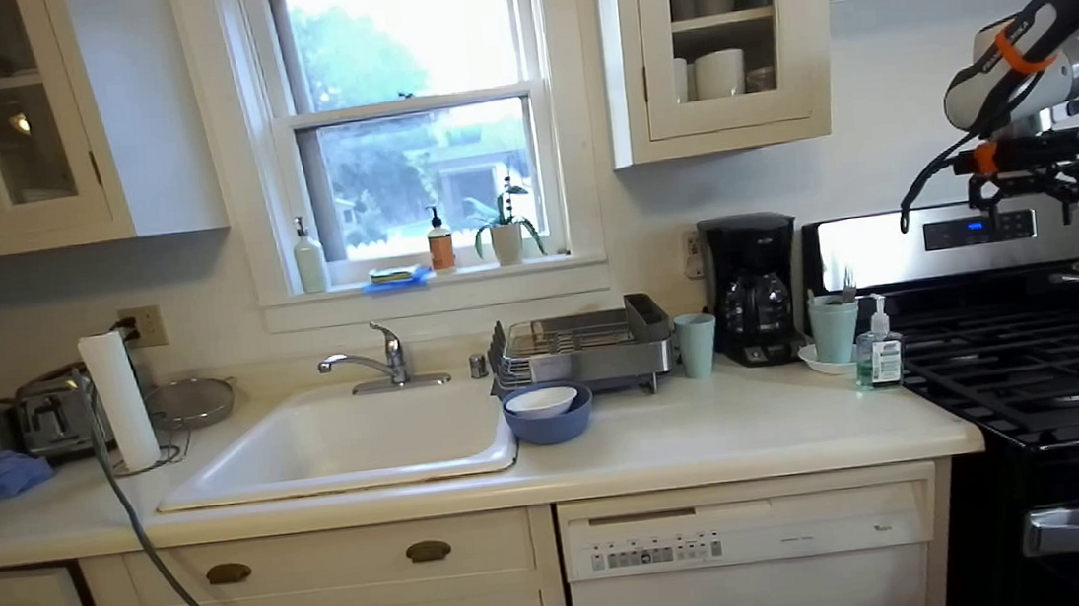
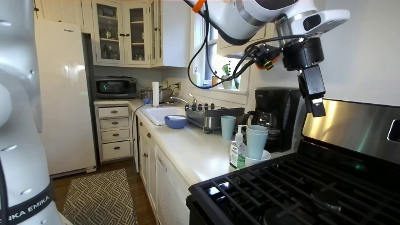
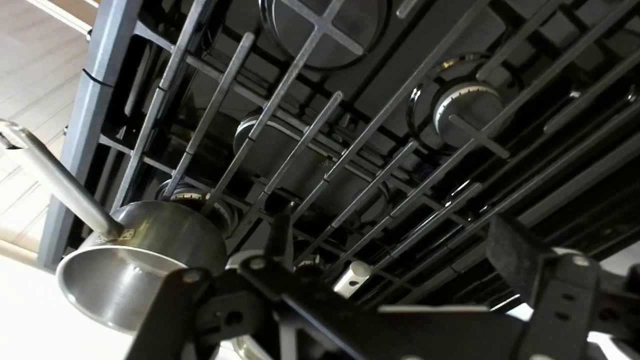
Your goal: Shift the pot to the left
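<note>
- Gas stove (image 3: pixel 95 115): grate bars (image 3: pixel 400 94) cross above its round burner caps (image 3: pixel 295 40).
- Metal saucepan (image 3: pixel 165 230): upright near one corner of the stove, its long handle (image 3: pixel 67 185) reaching out past the edge, a pale lined surface (image 3: pixel 30 60) beyond.
- Gripper (image 3: pixel 392 227): above the stove, fingers (image 3: pixel 515 255) spread wide apart.
- Second handle (image 3: pixel 345 286): its holed metal end shows between the fingers; the rest is hidden behind the gripper.

Points the gripper (image 1: pixel 1030 212) downward, with jaws spread wide and fingers (image 3: pixel 515 255) well apart in the wrist view. Holds the wrist (image 2: pixel 297 26) just above the gripper and, beyond that, slants the arm (image 2: pixel 225 20) upward and away.
</note>
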`<state>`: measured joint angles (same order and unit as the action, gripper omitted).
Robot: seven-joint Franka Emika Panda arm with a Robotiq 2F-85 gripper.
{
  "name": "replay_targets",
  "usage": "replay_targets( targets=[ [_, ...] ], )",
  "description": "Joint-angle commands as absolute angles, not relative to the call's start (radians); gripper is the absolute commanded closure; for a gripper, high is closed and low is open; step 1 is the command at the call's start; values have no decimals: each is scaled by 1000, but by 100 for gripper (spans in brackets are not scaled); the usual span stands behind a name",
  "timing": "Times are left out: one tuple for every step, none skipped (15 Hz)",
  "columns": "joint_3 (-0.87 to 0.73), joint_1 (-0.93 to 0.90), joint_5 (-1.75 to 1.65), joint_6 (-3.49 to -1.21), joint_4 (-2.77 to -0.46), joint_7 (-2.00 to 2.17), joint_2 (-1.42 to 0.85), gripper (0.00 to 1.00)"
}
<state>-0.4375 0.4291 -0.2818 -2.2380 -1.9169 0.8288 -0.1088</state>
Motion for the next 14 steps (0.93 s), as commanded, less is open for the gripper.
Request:
replay_targets(
  targets=[
    [-464, 432, -233, -2213, -1783, 977, -226, 0],
    [-472, 435, -222, -2214, -1756, 1017, -253, 0],
    [-480, 440, -206, -2211, -1721, 1050, -289, 0],
    [-487, 447, -184, -2209, -1686, 1080, -323, 0],
    [-495, 456, -164, -2202, -1650, 1109, -357, 0],
    [-501, 467, -136, -2206, -1618, 1134, -387, 0],
    [-506, 479, -110, -2194, -1580, 1159, -419, 0],
    [-513, 491, -89, -2192, -1544, 1190, -453, 0],
    [-518, 505, -69, -2197, -1510, 1219, -488, 0],
    [-522, 519, -51, -2204, -1478, 1254, -521, 0],
    [-527, 529, -41, -2207, -1446, 1295, -553, 0],
    [-531, 541, -32, -2219, -1415, 1338, -587, 0],
    [-529, 557, -21, -2234, -1385, 1364, -618, 0],
    [-532, 568, -25, -2236, -1352, 1391, -649, 0]
  ],
)
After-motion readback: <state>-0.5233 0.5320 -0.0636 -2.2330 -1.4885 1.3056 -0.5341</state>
